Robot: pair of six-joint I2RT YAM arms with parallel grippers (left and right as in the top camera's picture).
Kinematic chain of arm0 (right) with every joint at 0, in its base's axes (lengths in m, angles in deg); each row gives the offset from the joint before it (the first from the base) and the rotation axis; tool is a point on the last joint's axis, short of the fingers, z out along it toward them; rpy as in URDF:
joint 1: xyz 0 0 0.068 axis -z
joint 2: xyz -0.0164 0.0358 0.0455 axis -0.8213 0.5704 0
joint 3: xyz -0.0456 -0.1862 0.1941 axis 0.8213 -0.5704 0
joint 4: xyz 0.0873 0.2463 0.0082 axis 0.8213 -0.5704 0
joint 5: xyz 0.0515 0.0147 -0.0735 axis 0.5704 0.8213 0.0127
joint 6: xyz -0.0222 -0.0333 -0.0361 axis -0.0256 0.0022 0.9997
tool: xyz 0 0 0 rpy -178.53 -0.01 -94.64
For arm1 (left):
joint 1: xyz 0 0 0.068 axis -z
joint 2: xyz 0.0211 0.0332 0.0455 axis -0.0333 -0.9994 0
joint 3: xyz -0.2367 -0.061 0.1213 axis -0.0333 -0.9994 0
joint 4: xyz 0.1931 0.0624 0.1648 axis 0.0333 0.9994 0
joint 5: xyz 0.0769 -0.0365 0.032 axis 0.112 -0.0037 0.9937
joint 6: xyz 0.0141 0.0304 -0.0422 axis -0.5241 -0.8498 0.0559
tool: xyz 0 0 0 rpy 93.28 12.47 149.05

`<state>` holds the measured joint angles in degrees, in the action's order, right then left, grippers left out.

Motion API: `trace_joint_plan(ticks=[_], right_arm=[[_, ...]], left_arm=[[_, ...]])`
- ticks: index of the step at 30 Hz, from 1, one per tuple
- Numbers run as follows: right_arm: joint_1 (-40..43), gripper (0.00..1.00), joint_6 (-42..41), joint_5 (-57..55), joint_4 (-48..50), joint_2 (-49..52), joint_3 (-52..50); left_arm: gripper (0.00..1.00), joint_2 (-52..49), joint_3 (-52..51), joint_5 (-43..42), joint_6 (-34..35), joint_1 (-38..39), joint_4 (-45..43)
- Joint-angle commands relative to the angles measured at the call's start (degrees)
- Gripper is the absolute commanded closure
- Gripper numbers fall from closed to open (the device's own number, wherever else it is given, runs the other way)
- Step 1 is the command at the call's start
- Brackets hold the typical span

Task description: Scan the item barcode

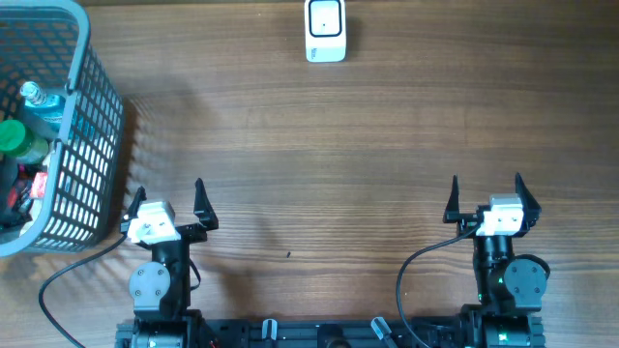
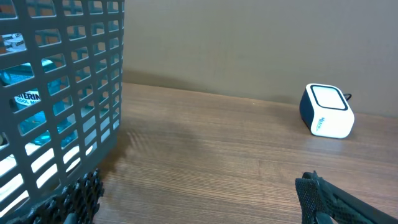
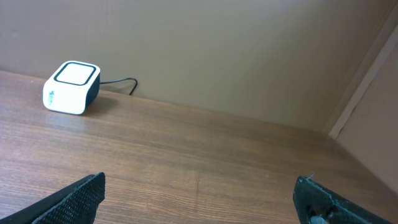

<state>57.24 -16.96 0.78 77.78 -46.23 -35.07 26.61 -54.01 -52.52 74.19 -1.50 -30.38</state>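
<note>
- White cube-shaped barcode scanner [image 1: 325, 29]: set at the far edge of the brown wooden table [image 1: 309, 135], well apart from both arms.
- Grey plastic mesh basket [image 1: 92, 145]: placed at the table's left side, just beside the left jaws. Items are stored inside, a green-capped bottle [image 1: 14, 136] among them.
- Left jaws, right jaws: spread wide, nothing gripped, positioned at the near edge.

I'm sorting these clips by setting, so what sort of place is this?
Likely a mock shop checkout set up on a bench: a small white barcode scanner sits at the far edge of the wooden table, and a grey plastic shopping basket holding bottles stands at the left.
</note>
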Motion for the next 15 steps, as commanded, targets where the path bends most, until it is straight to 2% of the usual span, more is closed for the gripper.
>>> trace_joint_plan(ticks=[1,7,10,15], right_arm=[[-0.2,0.00,0.3,-0.8,0.1,-0.8,0.0],[-0.2,0.00,0.3,-0.8,0.1,-0.8,0.0],[-0.2,0.00,0.4,-0.8,0.1,-0.8,0.0],[-0.2,0.00,0.3,-0.8,0.1,-0.8,0.0]], left_arm=[[0.00,0.3,-0.1,-2.1,1.3,-0.3,0.4],[0.00,0.3,-0.1,-5.7,1.6,-0.3,0.2],[0.00,0.2,0.7,-10.3,1.2,-0.3,0.0],[0.00,-4.7,9.6,-10.6,1.2,-0.3,2.4]])
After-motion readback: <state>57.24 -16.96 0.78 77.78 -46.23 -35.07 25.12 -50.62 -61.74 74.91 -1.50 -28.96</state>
